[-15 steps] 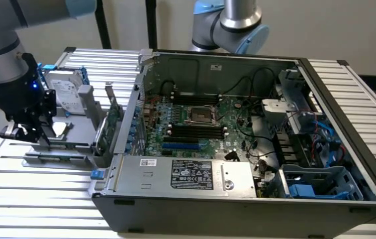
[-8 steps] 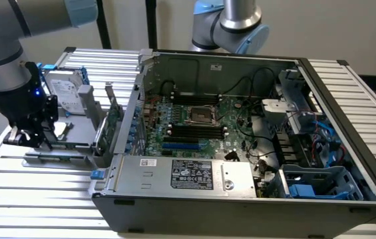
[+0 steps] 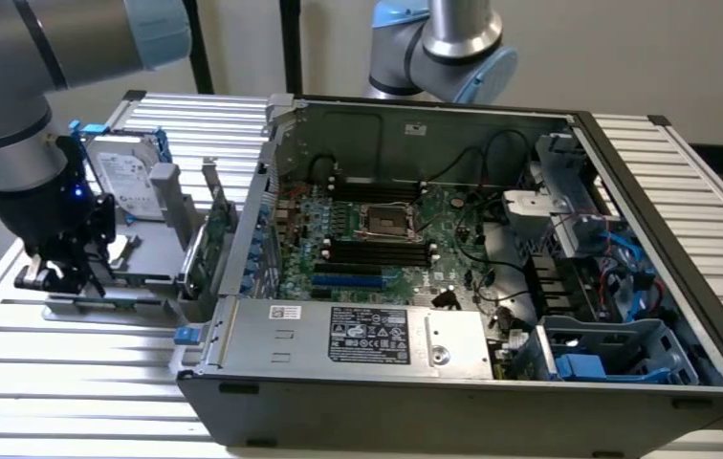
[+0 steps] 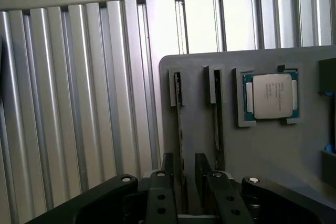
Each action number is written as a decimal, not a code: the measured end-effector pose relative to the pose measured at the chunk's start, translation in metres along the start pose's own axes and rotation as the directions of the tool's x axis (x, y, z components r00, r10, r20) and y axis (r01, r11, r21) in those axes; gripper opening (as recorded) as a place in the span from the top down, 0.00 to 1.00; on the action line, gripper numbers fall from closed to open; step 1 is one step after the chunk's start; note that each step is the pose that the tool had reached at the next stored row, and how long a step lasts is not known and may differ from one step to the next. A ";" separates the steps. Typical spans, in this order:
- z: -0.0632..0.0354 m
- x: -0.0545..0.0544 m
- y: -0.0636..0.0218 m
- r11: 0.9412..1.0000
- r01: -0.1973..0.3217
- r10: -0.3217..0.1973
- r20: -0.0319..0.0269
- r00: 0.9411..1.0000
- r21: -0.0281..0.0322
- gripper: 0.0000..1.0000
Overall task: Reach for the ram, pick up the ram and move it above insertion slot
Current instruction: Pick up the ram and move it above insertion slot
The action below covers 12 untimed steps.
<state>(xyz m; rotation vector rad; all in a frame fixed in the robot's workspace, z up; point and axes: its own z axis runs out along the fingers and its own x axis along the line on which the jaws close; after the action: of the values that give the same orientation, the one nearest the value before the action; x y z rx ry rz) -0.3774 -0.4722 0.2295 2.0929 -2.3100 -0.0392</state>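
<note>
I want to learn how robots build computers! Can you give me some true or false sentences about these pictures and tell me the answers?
1. The gripper is open, with one finger on each side of a memory stick. True.
2. That memory stick is plugged into the computer. False: it stands on its edge in a gray holder outside the computer case.
3. A silver chip lies in the same holder. True.
4. The holder has just one memory stick. False: a second stick stands beside the first.
5. The computer case is closed up. False: it is open, and its circuit board shows.
</note>
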 end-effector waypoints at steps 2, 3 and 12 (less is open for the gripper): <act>0.0036 0.000 -0.0002 1.000 0.002 -0.002 0.000 1.000 0.000 0.69; 0.0055 0.000 -0.0002 1.000 0.003 -0.003 0.000 1.000 0.000 0.69; 0.0218 0.000 -0.0008 1.000 0.016 -0.016 -0.001 1.000 0.000 0.69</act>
<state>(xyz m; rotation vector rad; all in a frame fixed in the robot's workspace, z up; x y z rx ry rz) -0.3774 -0.4724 0.2077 2.1113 -2.2932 -0.0387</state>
